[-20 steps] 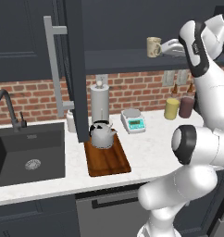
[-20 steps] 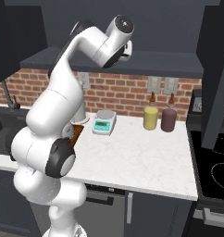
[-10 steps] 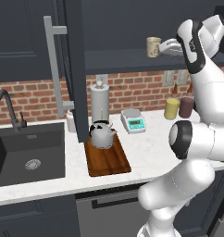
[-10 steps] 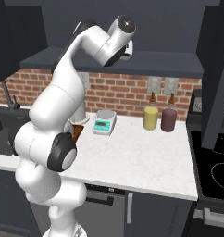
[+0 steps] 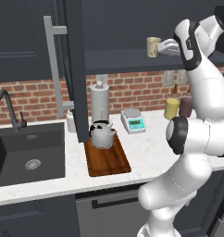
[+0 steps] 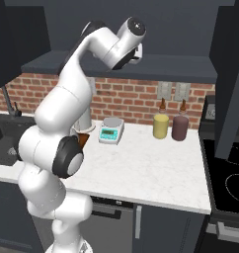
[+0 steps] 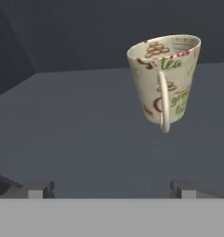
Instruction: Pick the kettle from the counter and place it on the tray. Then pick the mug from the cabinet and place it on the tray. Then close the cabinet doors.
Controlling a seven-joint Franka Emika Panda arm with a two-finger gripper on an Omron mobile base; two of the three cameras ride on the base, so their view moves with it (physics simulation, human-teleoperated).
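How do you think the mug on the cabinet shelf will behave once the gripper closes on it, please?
The mug looks like glazed ceramic, so probably rigid but slippery and breakable if dropped. It tapers toward its base, so it may tip if nudged rather than gripped. Its handle faces the open gripper, which may get in the fingers' way.

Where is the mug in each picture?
Left base view: the mug stands top right on the cabinet shelf, just left of the gripper.
Right base view: hidden behind the arm.
Hand view: the mug sits upper right.
Shared landmark: the dark shelf.
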